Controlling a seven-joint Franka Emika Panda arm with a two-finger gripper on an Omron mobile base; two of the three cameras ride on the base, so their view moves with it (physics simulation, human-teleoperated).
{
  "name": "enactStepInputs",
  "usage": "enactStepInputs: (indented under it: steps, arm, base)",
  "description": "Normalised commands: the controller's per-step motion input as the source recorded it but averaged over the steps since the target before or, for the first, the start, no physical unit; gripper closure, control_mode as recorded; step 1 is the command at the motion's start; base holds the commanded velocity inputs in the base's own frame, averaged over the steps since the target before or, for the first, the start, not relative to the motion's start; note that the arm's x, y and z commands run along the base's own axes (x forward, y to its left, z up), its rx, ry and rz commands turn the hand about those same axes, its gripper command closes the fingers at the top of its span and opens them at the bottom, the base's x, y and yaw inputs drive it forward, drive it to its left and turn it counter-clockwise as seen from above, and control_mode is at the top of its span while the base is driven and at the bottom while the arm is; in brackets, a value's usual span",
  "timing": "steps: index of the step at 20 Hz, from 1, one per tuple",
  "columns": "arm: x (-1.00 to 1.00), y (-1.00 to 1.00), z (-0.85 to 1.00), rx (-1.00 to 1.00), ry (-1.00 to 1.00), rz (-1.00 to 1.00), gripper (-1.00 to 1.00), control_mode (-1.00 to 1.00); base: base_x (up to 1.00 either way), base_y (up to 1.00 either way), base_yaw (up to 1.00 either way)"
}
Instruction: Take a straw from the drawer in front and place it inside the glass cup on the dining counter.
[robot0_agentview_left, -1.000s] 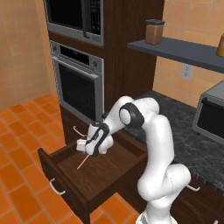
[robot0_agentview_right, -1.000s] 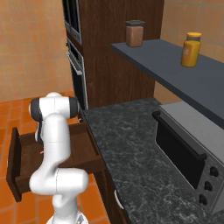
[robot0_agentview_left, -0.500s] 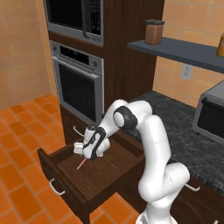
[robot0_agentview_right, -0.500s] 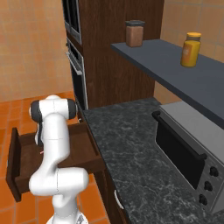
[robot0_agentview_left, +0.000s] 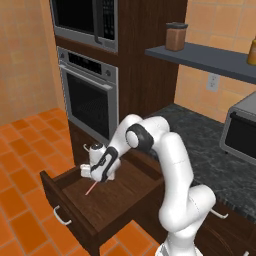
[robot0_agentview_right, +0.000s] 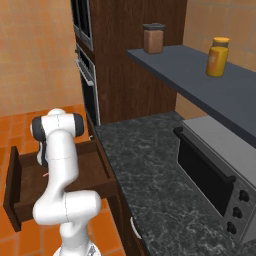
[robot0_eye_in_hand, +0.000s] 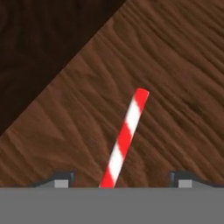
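The drawer (robot0_agentview_left: 126, 194) stands pulled out, dark brown wood with a small silver handle (robot0_agentview_left: 61, 216) on its front; it also shows at the left (robot0_agentview_right: 12, 191). The red-and-white striped straw (robot0_agentview_left: 91, 188) lies flat on the drawer floor. My gripper (robot0_agentview_left: 100, 178) reaches down into the drawer right above the straw's inner end. Seen from the hand, the straw (robot0_eye_in_hand: 125, 139) runs up from between the two fingertips (robot0_eye_in_hand: 61, 179), and the gripper (robot0_eye_in_hand: 122, 180) is open, its tips well apart on either side and not touching it. The glass cup and the dining counter are out of view.
A wall oven (robot0_agentview_left: 90, 102) with a microwave (robot0_agentview_left: 85, 20) above stands behind the drawer. Dark speckled granite counter (robot0_agentview_right: 150, 175) carries a toaster oven (robot0_agentview_right: 215, 175). A grey shelf (robot0_agentview_right: 200, 80) holds a brown jar (robot0_agentview_right: 153, 38) and a yellow jar (robot0_agentview_right: 217, 56). Orange tiled floor (robot0_agentview_left: 25, 150) lies to the left.
The hand has sunk a little lower into the drawer, closer to the straw. The straw and the drawer have moved a little further out.
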Motion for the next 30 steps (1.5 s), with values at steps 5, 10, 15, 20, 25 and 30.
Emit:
enactStepInputs:
  steps: [5, 10, 15, 20, 25, 30]
  arm:
    - [0.0, 0.0, -0.29, -0.03, 0.0, -0.06, 1.0, -1.0]
    - [-0.12, -0.06, -0.06, 0.0, 0.0, -0.02, 1.0, -1.0]
    - [-0.3, -0.18, 0.04, 0.0, -0.01, 0.0, 1.0, -1.0]
    - [-0.7, -0.44, 0.8, 0.05, -0.12, 0.0, 1.0, -1.0]
    - [-0.37, -0.43, 1.0, 0.14, -0.04, 0.0, 1.0, -1.0]
    - [0.12, -0.17, 1.0, 0.22, 0.01, 0.03, 1.0, -1.0]
  base:
    - [0.0, 0.0, 0.0]
    - [0.0, 0.0, 0.0]
    - [0.0, 0.0, 0.0]
    - [0.0, 0.0, 0.0]
    - [0.0, 0.0, 0.0]
    - [0.0, 0.0, 0.0]
